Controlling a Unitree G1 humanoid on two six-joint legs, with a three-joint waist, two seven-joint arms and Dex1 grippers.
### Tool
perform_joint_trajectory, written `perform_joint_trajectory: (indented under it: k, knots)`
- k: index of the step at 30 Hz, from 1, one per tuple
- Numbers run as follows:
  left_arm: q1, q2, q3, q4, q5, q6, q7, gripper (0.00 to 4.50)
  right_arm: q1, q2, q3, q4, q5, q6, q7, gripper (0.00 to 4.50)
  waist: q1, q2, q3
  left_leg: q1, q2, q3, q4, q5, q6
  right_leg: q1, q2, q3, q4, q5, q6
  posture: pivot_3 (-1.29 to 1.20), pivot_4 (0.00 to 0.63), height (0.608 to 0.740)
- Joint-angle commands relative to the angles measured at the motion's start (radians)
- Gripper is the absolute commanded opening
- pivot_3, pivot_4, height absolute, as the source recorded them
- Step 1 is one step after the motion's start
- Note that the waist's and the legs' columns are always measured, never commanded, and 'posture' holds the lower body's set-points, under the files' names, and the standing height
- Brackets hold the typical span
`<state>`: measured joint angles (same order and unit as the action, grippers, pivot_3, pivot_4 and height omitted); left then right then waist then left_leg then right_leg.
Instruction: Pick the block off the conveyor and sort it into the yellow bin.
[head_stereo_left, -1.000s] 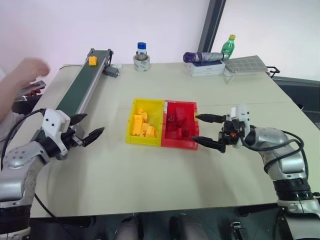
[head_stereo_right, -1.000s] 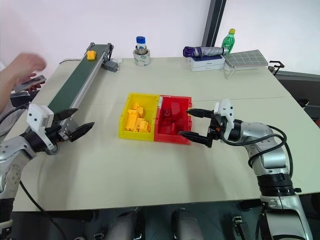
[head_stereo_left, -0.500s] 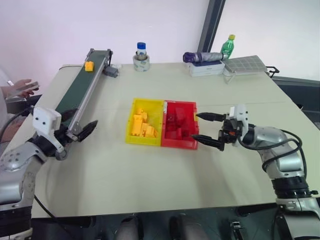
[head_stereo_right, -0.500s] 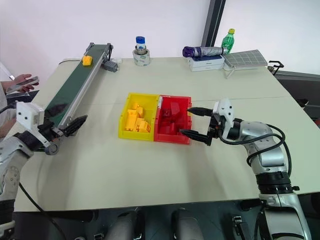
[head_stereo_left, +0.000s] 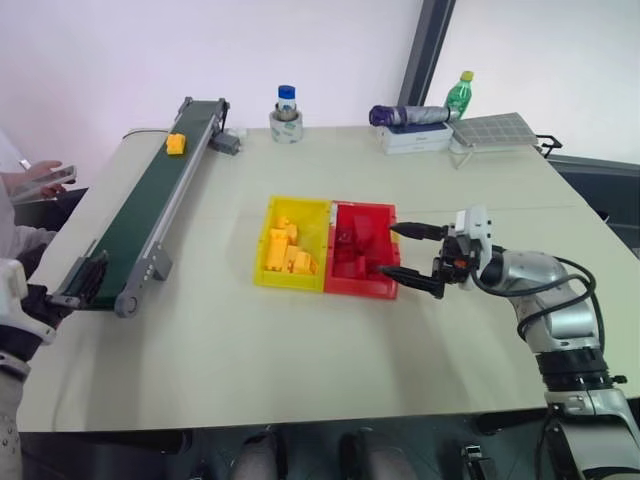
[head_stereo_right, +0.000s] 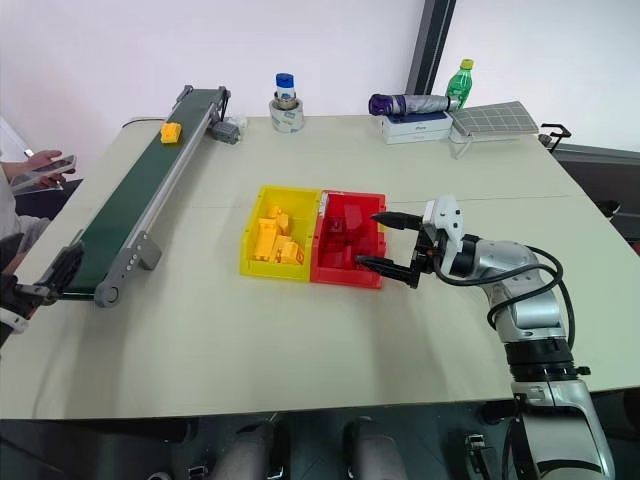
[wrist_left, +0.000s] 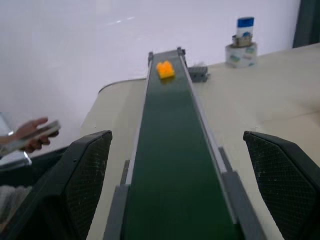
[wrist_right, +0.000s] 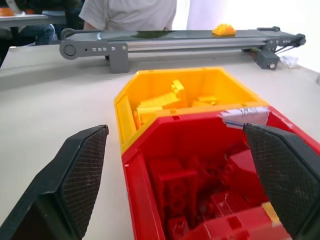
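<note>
The yellow-orange block rides near the far end of the dark-green conveyor, which runs along the table's left side. My left gripper is open at the belt's near end, by the table's left edge. In the left wrist view its fingers stand wide apart and look straight up the belt at the block. The yellow bin, mid-table, holds several yellow bricks. My right gripper is open and empty at the right wall of the red bin, pointing left over it.
A person's hand with a phone is beside the conveyor at the table's left edge. Along the back stand a blue-capped jar on a tape roll, a folded umbrella on a white box, a green bottle and a grey panel.
My left gripper has drawn back and left, from beside the belt to its near end. The block has ridden a little along the belt towards me. The person's hand has dropped. The right gripper kept still.
</note>
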<state>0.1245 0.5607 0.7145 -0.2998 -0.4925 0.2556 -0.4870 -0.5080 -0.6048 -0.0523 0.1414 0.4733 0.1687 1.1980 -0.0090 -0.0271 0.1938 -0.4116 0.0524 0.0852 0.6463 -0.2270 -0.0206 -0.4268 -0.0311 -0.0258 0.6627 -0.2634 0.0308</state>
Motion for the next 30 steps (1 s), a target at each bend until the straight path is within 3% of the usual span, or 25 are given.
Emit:
perform_joint_trajectory:
  k: [1, 17, 21, 30]
  knots:
    - [-0.012, 0.013, 0.008, -0.053, -0.014, -0.016, 0.011, 4.44, -0.036, 0.004, -0.006, 0.007, -0.002, -0.017, 0.010, 4.50, -0.001, 0.000, 0.000, 0.000, 0.000, 0.000, 0.000, 0.000, 0.000, 0.000, 0.000, 0.000, 0.000, 0.000, 0.000, 0.00, 0.150, 0.740]
    - [-0.069, 0.025, -0.015, 0.008, -0.005, 0.042, 0.079, 4.44, -0.057, 0.013, -0.004, 0.035, -0.022, -0.039, 0.024, 4.50, -0.002, 0.000, 0.000, 0.000, 0.000, 0.000, -0.001, 0.000, 0.000, 0.000, 0.000, 0.000, -0.001, 0.000, -0.001, 0.00, 0.150, 0.740]
    - [-0.160, 0.091, -0.038, 0.054, -0.005, 0.177, 0.142, 4.44, -0.058, 0.014, -0.003, 0.030, -0.025, -0.039, 0.021, 4.50, -0.002, 0.000, 0.000, 0.000, 0.000, 0.000, -0.001, 0.000, 0.000, 0.000, 0.000, 0.000, -0.001, 0.000, -0.001, 0.00, 0.150, 0.740]
    - [-0.421, 0.298, -0.155, 0.277, -0.003, 0.421, 0.103, 4.44, -0.047, 0.025, 0.006, 0.017, -0.038, -0.046, 0.005, 4.50, -0.006, 0.000, 0.000, 0.000, 0.000, 0.001, -0.002, 0.000, 0.000, -0.001, 0.001, 0.000, -0.001, 0.000, 0.000, 0.00, 0.150, 0.740]
